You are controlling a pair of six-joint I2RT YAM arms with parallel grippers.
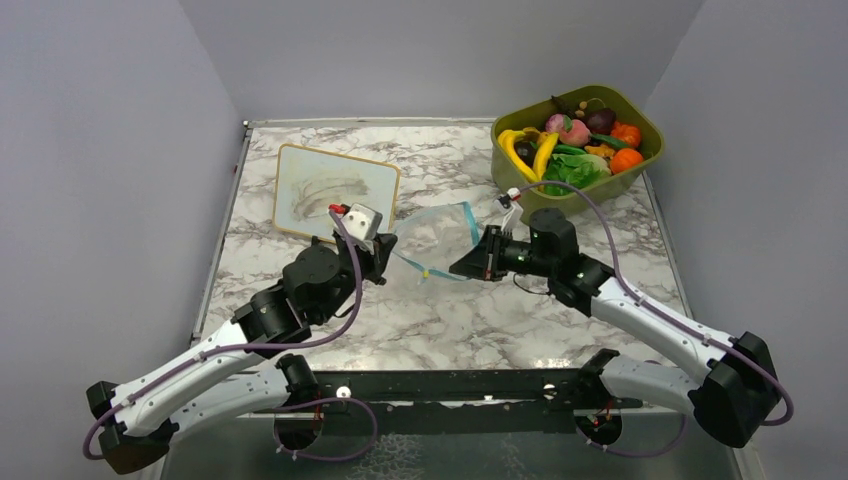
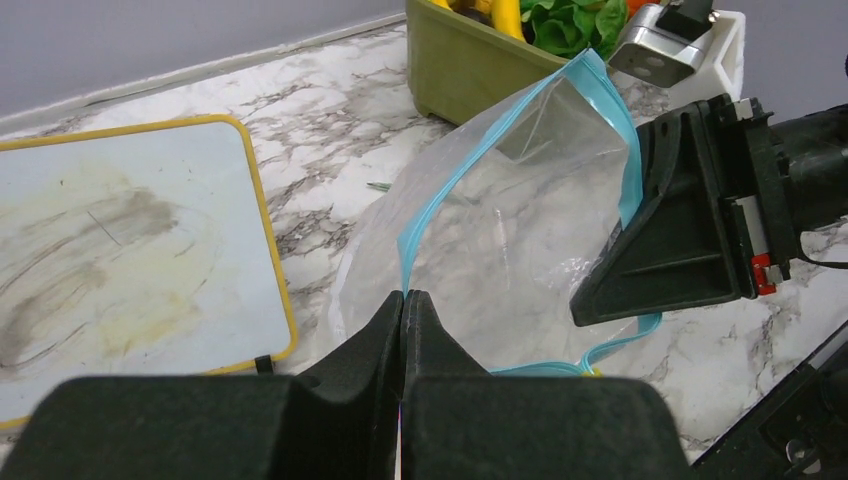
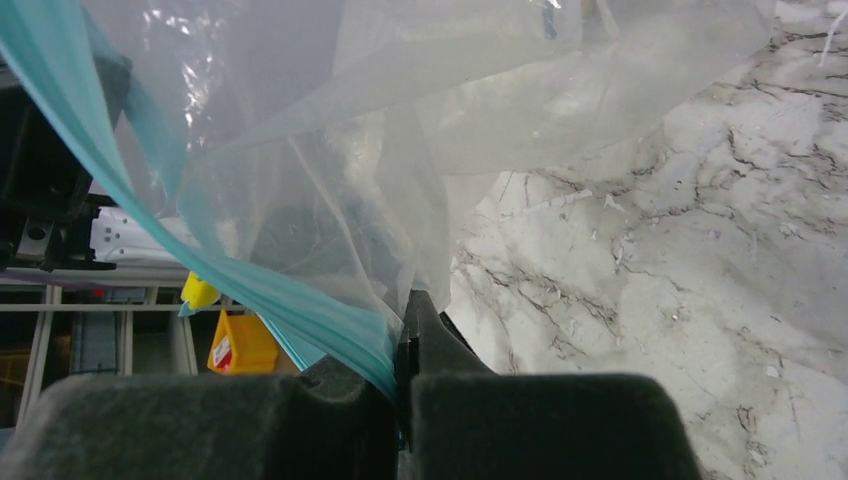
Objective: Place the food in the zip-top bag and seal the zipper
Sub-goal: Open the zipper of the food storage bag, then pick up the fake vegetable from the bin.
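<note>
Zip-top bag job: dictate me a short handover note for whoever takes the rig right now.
Left gripper: shut on the zip-top bag at its zipper.
Right gripper: shut on the bag's mouth edge on the other side.
Bag: spread between the two grippers, looks empty.
Food: all in the olive-green tub, beyond the right gripper.
Done: both arms have the bag gripped.
Left: put the food in, then seal the zipper.

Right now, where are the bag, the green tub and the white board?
zip-top bag (image 2: 520,220), left wrist view, clear middle panel
green tub (image 2: 465,75), left wrist view, side wall
white board (image 1: 335,185), top external view, smudged white face
</note>
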